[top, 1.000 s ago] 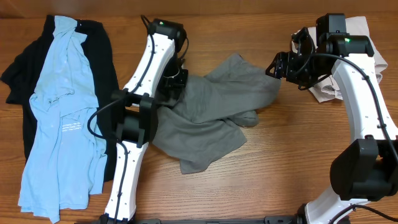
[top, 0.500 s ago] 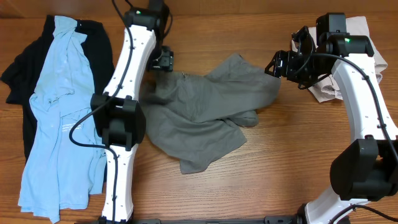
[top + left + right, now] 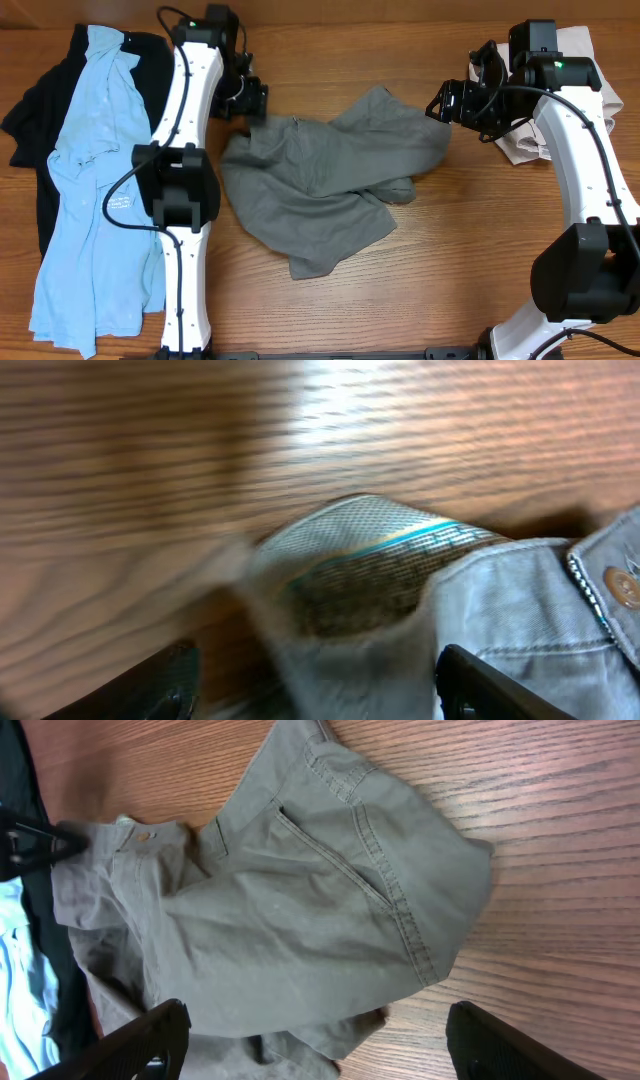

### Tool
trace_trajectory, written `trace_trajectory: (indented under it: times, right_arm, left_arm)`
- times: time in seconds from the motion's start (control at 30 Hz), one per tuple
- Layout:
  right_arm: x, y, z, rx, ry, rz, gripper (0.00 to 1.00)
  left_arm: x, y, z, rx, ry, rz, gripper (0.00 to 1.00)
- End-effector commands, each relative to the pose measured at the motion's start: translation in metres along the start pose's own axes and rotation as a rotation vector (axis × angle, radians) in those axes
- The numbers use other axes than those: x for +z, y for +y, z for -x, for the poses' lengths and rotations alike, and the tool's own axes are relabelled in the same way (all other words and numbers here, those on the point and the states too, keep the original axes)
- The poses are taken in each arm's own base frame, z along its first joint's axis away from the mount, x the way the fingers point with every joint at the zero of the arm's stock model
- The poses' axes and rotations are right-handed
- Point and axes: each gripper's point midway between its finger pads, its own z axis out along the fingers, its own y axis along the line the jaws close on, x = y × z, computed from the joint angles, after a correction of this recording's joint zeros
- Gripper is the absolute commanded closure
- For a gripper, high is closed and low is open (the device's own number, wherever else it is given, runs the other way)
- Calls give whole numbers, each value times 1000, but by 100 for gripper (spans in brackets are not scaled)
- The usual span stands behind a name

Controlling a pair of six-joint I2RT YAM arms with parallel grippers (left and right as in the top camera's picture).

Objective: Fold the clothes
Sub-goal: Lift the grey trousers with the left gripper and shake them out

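Note:
The grey shorts lie crumpled in the middle of the table, with the waistband and button towards the back left. My left gripper is open at that back-left corner. In the left wrist view its fingers are wide apart around the turned-out waistband corner of the shorts, which is blurred. My right gripper is open and empty high above the shorts' right edge. In the right wrist view the fingers hover over a pocket of the shorts.
A light-blue shirt lies on a black garment at the far left. Beige shorts lie at the back right under my right arm. Both arm bases stand at the table's front edge.
My left arm has swung back and to the left, off the shorts, uncovering their left side. The left side now lies spread out. The right arm has barely moved.

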Motion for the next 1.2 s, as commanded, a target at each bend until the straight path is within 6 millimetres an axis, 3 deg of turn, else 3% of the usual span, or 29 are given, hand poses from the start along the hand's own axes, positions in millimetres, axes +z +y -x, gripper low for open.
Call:
trace_trajectory:
  times: [0.0, 0.1, 0.13, 0.17, 0.2, 0.33, 0.4, 0.53, 0.63, 0.77, 0.87, 0.93, 1.0, 1.07, 1.17]
  right_arm:
    - [-2, 1, 1, -3, -9, 2, 14]
    - [-2, 1, 1, -3, -8, 2, 14]
    - [-2, 1, 1, -3, -8, 2, 14]
    - [-2, 1, 1, -3, -8, 2, 14]
    - [-2, 1, 1, -3, -9, 2, 14]
    - [-2, 1, 3, -8, -17, 3, 15]
    - [-2, 2, 7, -15, -31, 6, 15]
    - [0, 8, 8, -31, -37, 14, 15]
    - [0, 18, 9, -44, -40, 55, 15]
    - [-13, 42, 15, -61, -55, 166, 18]
    - [-33, 54, 23, -76, -80, 184, 18]
    - [-59, 65, 29, -91, -108, 185, 18]
    - [-85, 72, 34, -102, -140, 181, 18]
    - [-117, 79, 37, -118, -183, 173, 18]
    - [-161, 80, 38, -115, -251, 148, 17]
  left_arm:
    - [14, -15, 2, 60, 7, -91, 22]
    - [22, -13, 9, 63, -9, -90, 30]
    - [23, -12, 9, 63, -10, -87, 48]
    - [23, -8, 10, 53, -12, -68, 80]
    - [22, -3, 11, 31, -17, -50, 96]
    - [3, 8, 12, -35, -35, -10, 96]
    - [-30, 6, 16, -43, -85, -9, 96]
    - [-119, -13, 26, -11, -269, -20, 96]
    - [-190, -36, 21, 20, -427, -50, 96]
    - [-285, -78, -3, 108, -657, -94, 96]
    - [-338, -111, -29, 186, -785, -126, 96]
    - [-368, -141, -56, 259, -851, -161, 96]
    - [-381, -165, -77, 322, -875, -183, 96]
    - [-381, -181, -93, 360, -866, -181, 96]
    - [-359, -196, -115, 397, -772, -139, 96]
